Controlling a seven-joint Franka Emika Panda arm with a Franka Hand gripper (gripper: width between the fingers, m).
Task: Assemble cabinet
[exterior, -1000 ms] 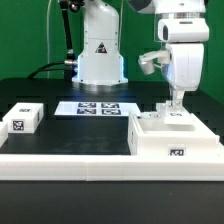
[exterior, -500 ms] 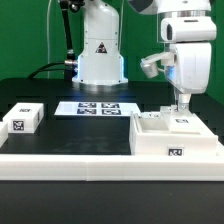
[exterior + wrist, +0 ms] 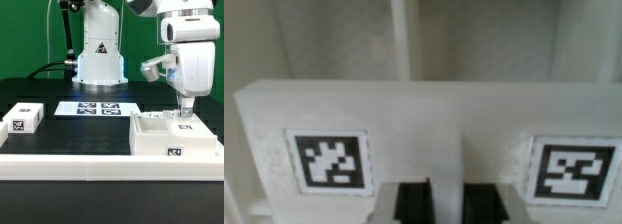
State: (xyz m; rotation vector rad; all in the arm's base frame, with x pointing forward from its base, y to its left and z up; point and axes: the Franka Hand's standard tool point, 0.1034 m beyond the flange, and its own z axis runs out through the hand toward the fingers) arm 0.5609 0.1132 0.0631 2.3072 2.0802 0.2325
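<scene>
The cabinet's white box (image 3: 155, 142) lies at the exterior view's right, with a tag on its front. My gripper (image 3: 184, 108) reaches straight down onto its right part, by a small tagged white panel (image 3: 183, 124) on top of the box. In the wrist view the dark fingers (image 3: 415, 205) stand close together with a thin white strip between them, against a white panel (image 3: 438, 115) bearing two tags. The gripper (image 3: 446, 190) looks shut on the raised strip in that panel's middle. Another tagged white panel piece (image 3: 22, 118) lies loose at the left.
The marker board (image 3: 98, 108) lies flat on the black table in front of the white robot base (image 3: 100, 55). A low white ledge (image 3: 60, 162) runs along the table's front.
The gripper has moved to the exterior view's right and slightly down, and the small tagged panel on the box has shifted right with it.
</scene>
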